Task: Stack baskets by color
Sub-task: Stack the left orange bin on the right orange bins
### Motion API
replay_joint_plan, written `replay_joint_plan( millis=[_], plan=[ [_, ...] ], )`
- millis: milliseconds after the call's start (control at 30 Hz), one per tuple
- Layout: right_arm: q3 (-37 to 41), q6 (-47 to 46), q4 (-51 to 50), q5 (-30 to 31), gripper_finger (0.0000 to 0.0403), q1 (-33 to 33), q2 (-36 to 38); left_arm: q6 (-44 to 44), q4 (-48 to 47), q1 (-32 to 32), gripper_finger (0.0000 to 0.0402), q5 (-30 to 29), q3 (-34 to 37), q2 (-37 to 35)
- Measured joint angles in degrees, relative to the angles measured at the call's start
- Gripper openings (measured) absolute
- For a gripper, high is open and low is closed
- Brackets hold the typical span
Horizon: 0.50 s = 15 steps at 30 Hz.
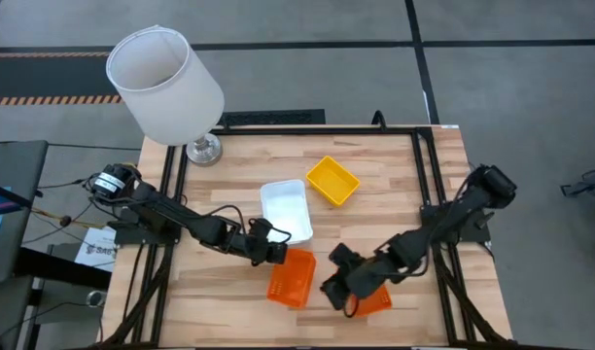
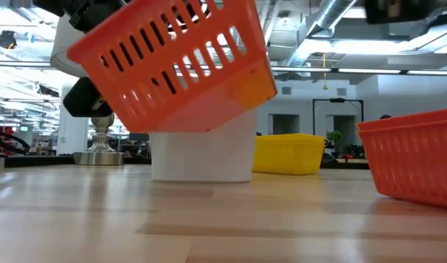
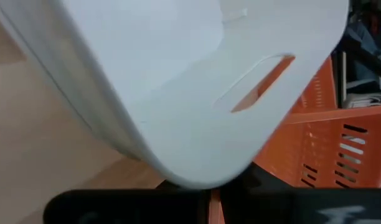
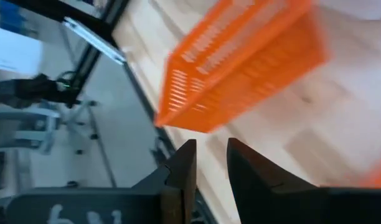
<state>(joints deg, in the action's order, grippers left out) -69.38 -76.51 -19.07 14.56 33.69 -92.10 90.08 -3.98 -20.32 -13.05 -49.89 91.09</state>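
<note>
An orange mesh-sided basket (image 1: pixel 294 277) hangs tilted above the table in the low view (image 2: pixel 180 58), with my left gripper (image 1: pixel 276 251) shut on it. Just beyond it a white basket (image 1: pixel 286 209) rests on its bottom on the wood, and a yellow basket (image 1: pixel 332 180) stands farther back. A second orange basket (image 2: pixel 413 157) sits on the table near the front edge. Over its left end hangs my right gripper (image 4: pixel 210 165), its fingers a little apart with nothing between them. My left gripper pinches the orange basket's rim (image 3: pixel 213 208) between its two fingers, at the basket's far left corner (image 1: pixel 284 257). The fingers slant down from the table's left. The basket is lifted clear of the table and tilted, its free end higher (image 2: pixel 238 95).
A lamp with a large white shade (image 1: pixel 164 83) and a metal foot (image 1: pixel 204 149) stands at the far left corner. A dark frame rail (image 1: pixel 424 194) runs along the table's right side. Bare wood lies at the near left (image 1: pixel 200 301).
</note>
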Motion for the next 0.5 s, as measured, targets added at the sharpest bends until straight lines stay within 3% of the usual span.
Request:
replay_joint_plan(
  millis=[133, 300, 500],
  plan=[
    [-1.35, -0.97, 0.55, -3.54, 0.0134, -1.23, -3.55, -0.76, -1.94, -0.11, 0.0026, -0.29, 0.0, 0.0],
    [-3.23, -5.62, -3.96, -4.13, 0.0163, -0.7, -4.69, -1.88, -7.44, -0.31, 0.0088, 0.54, 0.0, 0.0],
    [-3.28, -11.75, -5.01, -2.91, 0.0168, -3.14, -7.01, -1.62, -3.06, -0.37, 0.0173, 0.21, 0.0, 0.0]
  ],
)
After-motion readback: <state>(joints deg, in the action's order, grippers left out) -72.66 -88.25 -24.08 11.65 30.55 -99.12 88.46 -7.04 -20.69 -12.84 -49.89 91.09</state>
